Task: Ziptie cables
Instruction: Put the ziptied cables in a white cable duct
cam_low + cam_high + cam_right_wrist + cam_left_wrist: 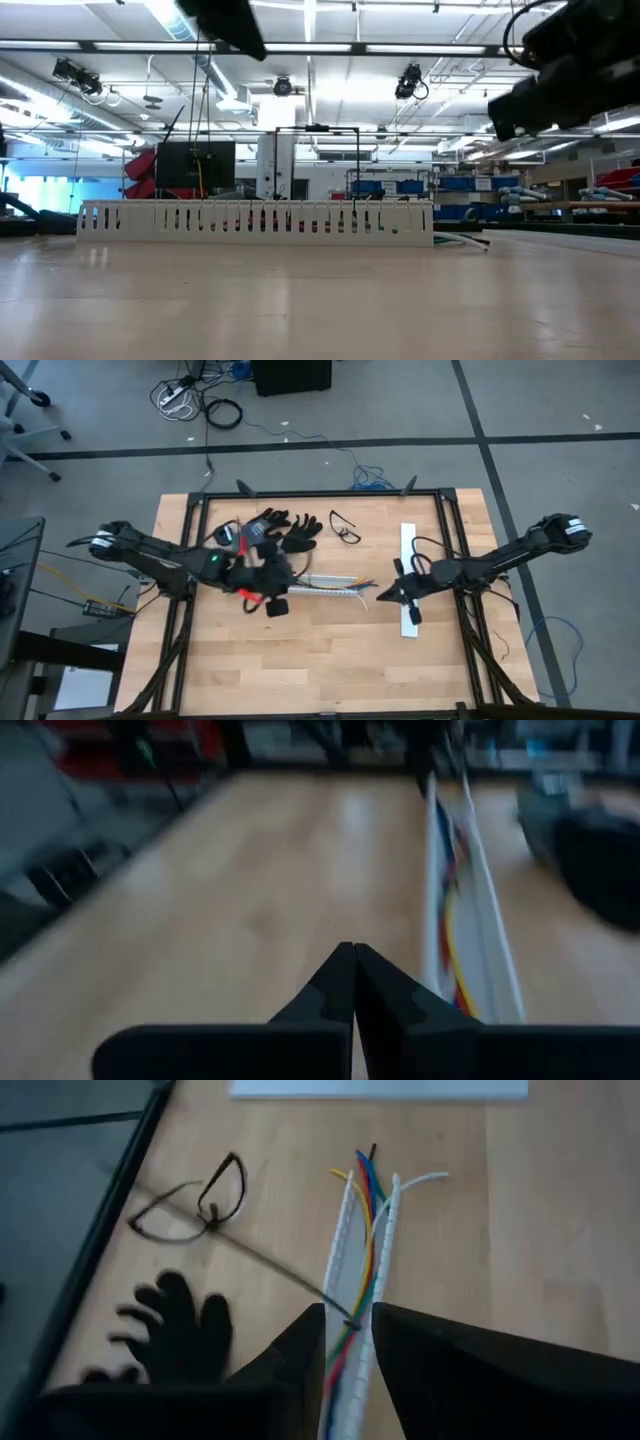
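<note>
Seemingly left hand [348, 1342] grips a zip tie.

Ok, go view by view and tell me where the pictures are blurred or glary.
High view: even light, all fairly sharp. Low view: bright ceiling lights glare overhead; the white slotted strip is sharp, the arms above are dark blurs. Left wrist view: the cables read clearly, the black glove is soft. Right wrist view: the shut right gripper is crisp, everything beyond smeared.
</note>
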